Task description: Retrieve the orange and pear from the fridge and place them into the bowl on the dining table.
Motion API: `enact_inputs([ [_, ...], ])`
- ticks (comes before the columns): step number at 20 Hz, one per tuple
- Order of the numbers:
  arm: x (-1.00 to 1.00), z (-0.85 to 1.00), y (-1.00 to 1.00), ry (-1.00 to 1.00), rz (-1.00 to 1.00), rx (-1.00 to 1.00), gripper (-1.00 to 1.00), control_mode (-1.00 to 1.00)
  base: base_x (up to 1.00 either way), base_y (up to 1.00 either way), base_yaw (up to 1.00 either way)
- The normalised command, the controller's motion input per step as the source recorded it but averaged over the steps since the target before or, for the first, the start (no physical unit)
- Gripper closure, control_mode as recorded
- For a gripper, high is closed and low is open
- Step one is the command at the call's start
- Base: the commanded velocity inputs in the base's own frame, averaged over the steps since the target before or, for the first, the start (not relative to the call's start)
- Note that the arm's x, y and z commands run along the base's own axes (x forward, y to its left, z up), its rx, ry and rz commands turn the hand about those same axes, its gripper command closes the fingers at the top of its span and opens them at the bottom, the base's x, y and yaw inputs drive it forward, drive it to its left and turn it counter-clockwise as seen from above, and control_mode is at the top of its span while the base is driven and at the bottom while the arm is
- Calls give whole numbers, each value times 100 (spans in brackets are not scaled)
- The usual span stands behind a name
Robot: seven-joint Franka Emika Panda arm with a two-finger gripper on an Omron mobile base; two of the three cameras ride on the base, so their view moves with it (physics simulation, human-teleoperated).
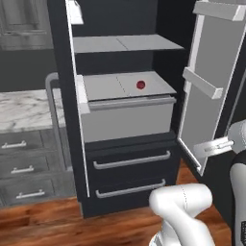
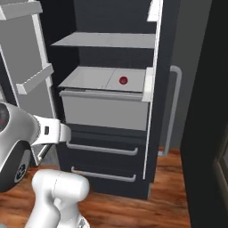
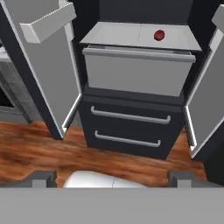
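**Pincer spread and empty, facing the open fridge**

The pincer (image 3: 113, 178) is spread wide with nothing between its fingertips (image 3: 41, 177). I'm holding it low, back from the cabinet, over the wooden floor (image 3: 35, 144).

Reading the hand view from left to right, I first have the left door (image 3: 48, 74) swung out, with a pale door rack (image 3: 48, 22) at its top edge. Next is the fridge (image 3: 131, 127) body, standing tall and square to me. Inside, a light-grey shelf (image 3: 122, 35) sits directly on top of a closed grey bin (image 3: 138, 74). Below the bin are two dark drawers, each with a grey bar handle (image 3: 130, 117). A small red round object (image 3: 159, 35) rests on the shelf toward its right edge, about midway back. That isn't what I'm after. Last comes the right door (image 3: 205, 100), also open.

I can't place the orange or the pear from here. My guess is that they're in the closed bin or on a level above what I'm looking at.

The relation that matters is simple: the fridge interior lies straight ahead of the pincer and above it. The coming move is therefore forward and up, through the gap between the doors. The shelf and the bin both run with their long axis side to side across my approach, front edges facing me. The orange is a ball, so its heading won't matter. The pear's axis I'll judge once I find it.
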Motion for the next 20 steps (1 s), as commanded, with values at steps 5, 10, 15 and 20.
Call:
enact_inputs([
  [5, 0, 0, 0, 0, 0, 0, -100, 100, 85, 1, 0],
  [10, 0, 0, 0, 0, 0, 0, -100, 100, 78, 0, 0],
  [15, 0, 0, 0, 0, 0, 0, -100, 100, 71, 0, 0],
  [20, 0, 0, 0, 0, 0, 0, -100, 100, 60, 0, 0],
])
